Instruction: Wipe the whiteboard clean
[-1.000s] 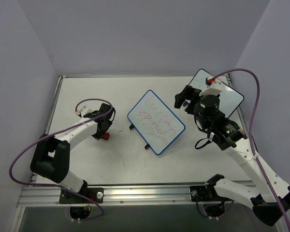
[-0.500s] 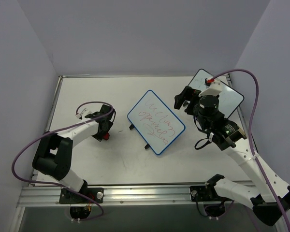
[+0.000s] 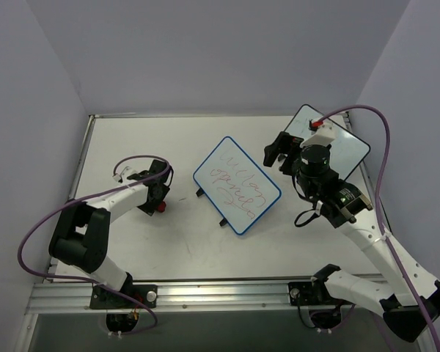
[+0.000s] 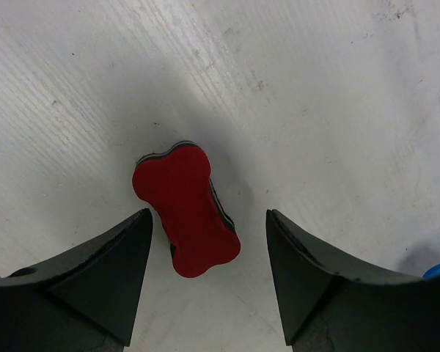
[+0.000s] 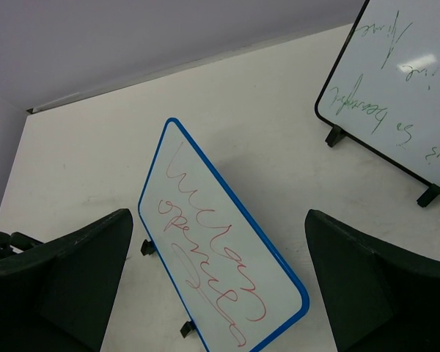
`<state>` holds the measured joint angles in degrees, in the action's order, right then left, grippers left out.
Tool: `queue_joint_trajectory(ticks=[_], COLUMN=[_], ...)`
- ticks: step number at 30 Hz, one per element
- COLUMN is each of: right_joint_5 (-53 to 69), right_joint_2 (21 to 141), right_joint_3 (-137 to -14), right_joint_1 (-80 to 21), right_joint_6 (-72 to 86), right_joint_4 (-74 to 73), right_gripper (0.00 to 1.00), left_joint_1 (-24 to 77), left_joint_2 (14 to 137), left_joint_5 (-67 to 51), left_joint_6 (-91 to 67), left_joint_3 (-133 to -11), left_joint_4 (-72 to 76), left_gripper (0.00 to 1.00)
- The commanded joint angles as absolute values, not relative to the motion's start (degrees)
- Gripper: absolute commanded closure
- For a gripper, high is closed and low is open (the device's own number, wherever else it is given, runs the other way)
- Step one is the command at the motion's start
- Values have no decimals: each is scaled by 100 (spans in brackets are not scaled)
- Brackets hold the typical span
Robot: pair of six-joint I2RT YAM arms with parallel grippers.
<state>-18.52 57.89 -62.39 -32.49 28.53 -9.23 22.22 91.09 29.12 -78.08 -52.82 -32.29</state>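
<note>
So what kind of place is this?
Probably a robot lab cell: a white table boxed in by plain walls, two arms bolted at its edge, a whiteboard and eraser as props.

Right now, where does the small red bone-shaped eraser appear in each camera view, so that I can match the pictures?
Top external: the red bone-shaped eraser lies left of centre on the white table, at the tip of the left hand.
Left wrist: near the picture's centre, between the open fingers.
Right wrist: not in it.
Shared landmark: the left hand straddling the eraser, in the top and left wrist views.
</note>
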Motion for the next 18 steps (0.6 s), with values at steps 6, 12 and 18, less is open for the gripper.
queue_joint_trajectory(ticks=[6,12,18], right_joint_5=[-1802,-1811,-1846], right_joint_2=[5871,5880,5897], right_joint_3=[-6214,-6205,-6179], right_joint_1=[-3243,-3243,-3243], right_joint_6=[2909,2883,2874], right_joint_4=[-747,-756,-765], right_gripper=[0,0,0], left_joint_1=[2171,2153,2127], left_joint_2=[9255,9360,9422], left_joint_5=[2848,2821,2821], left_joint_6=[-8156,-8121,-7990], left_joint_3=[-5265,-5309,-5344], left_joint_4=[-3032,-3006,-2971], left_gripper=[29,36,41])
